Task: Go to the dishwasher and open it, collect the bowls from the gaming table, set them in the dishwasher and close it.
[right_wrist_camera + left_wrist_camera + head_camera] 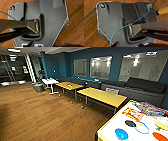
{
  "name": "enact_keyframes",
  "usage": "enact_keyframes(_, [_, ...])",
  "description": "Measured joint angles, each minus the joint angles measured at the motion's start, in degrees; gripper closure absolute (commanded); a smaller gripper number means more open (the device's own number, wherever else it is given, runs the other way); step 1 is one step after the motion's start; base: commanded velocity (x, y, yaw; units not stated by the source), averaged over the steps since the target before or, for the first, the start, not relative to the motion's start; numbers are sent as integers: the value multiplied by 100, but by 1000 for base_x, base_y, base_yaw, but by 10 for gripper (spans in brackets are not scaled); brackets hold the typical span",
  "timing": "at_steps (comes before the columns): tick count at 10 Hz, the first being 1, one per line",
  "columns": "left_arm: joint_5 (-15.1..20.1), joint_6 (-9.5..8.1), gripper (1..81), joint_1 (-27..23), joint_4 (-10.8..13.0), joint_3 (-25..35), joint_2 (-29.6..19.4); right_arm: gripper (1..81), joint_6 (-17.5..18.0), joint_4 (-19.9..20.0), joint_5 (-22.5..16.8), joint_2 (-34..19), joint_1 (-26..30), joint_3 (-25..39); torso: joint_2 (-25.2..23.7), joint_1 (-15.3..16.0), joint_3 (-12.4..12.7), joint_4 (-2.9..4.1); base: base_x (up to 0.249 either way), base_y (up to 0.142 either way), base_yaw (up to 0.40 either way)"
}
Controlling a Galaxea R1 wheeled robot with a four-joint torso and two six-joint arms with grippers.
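1. Whether either end effector is open or closed cannot be told; the wrist views show dark robot plates over the wooden floor (90,25), and no fingers can be made out.
2. Nearest in the head view, at the lower right, is the gaming desk (110,127) with a white top and a yellow rim.
3. On it lie the bowls: a blue bowl (121,134) closest to the near edge, a black bowl (130,123) just behind it, a red-orange bowl (160,136) off to the right, and a yellow bowl (161,126) behind that one.
4. A blue ring (142,127) is marked on the top beside the black bowl, and a red mark (132,114) sits further back.
5. Colourful clutter (148,108) lies at the far end of the desk; what it is cannot be told.
6. Beyond stand two wooden desks (102,96) in a row, then a small white desk (50,81).
7. A dark sofa (140,88) runs along the blue wall (115,69), which carries glass panels (100,67).
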Motion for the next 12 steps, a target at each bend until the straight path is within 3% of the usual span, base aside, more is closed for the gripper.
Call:
enact_keyframes(6, [-2, 2, 10, -2, 2, 5, 4, 10, -2, 1, -5, -6, -33, 2, 0, -3, 0, 0, 0, 0, -47])
enact_keyframes(12, [20, 9, 10, 67, 7, 9, 32, 10, -2, 0, 18, -41, 24, 0, -2, -8, 0, 0, 0, 0, -360])
